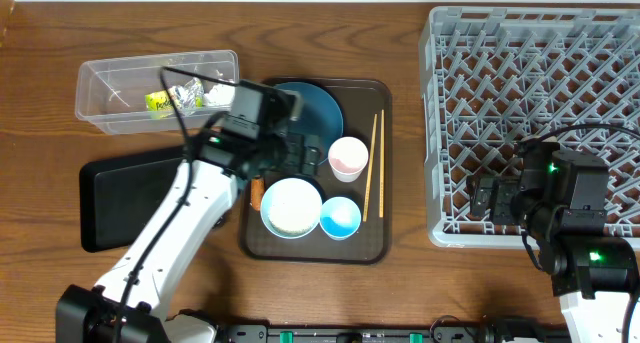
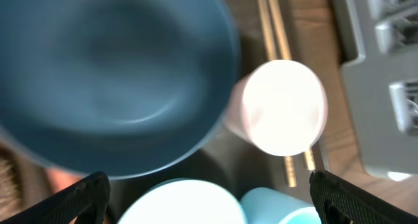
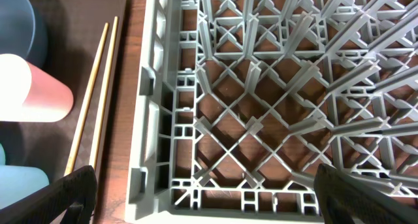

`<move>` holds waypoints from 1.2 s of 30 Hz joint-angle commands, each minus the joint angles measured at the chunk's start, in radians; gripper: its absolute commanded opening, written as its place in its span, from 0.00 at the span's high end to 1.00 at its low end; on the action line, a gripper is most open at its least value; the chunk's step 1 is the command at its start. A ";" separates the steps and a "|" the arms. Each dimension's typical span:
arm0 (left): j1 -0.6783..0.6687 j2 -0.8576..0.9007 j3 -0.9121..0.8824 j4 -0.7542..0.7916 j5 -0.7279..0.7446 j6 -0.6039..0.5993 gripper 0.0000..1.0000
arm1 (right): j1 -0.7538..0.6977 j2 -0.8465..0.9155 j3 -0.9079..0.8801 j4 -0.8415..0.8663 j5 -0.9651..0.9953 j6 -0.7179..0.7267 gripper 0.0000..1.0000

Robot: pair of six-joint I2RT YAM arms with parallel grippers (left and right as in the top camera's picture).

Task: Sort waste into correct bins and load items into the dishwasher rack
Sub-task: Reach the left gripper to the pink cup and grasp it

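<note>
**Station check: sorting and loading**

Finds the left gripper [image 2: 209, 185] released, its fingers [image 2: 85, 198] spread to both lower corners of the wrist view and grasping nothing. Places it above the brown serving tray [image 1: 300, 247], over the near edge of the large dark blue bowl [image 1: 322, 108] and close to the white cup [image 1: 348, 158].

Finds the right gripper [image 3: 206, 175] likewise released, with nothing between the fingers, hanging over the near left corner of the grey dishwasher rack [image 1: 540, 93]. Locates that rack on the right side of the table [image 1: 40, 273], just beside the brown tray, separated from it by a strip of bare wood.

Records on the brown tray:
- dark blue bowl at the far left;
- white cup, mouth up and pink inside showing, near the centre;
- white bowl [image 1: 291, 207] at the near left;
- small light-blue bowl [image 1: 340, 217] just to the right of the white bowl;
- pair of wooden chopsticks [image 1: 372, 168] lying side by side along the right edge;
- short orange stick [image 1: 256, 193] at the left rim, just beside the white bowl.

Locates the clear plastic tub [image 1: 105, 88] at the far left of the table, with the yellow-green and silver foil wrapper [image 1: 165, 101] and the crumpled white tissue [image 1: 218, 96] inside it. Locates the flat black tray [image 1: 125, 198] nearer than the tub and left of the brown tray, partly covered by the left arm.

Cannot tell from the overhead view whether rice lies in the white bowl.
</note>
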 commanded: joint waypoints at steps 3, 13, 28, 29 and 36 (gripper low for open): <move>-0.041 0.046 0.012 0.057 -0.007 -0.065 0.00 | 0.008 0.000 0.019 -0.005 0.003 0.013 0.01; -0.094 0.163 0.012 0.176 -0.008 -0.064 0.08 | 0.008 0.000 0.019 -0.005 0.003 0.013 0.01; -0.100 0.257 0.011 0.243 -0.007 -0.065 0.69 | 0.008 0.000 0.019 -0.014 0.003 0.013 0.01; -0.101 0.259 0.011 0.238 -0.007 -0.065 0.73 | 0.008 0.000 0.019 -0.015 0.003 0.013 0.01; -0.101 0.269 0.010 0.214 -0.008 -0.065 0.87 | 0.008 0.000 0.019 -0.016 0.003 0.013 0.01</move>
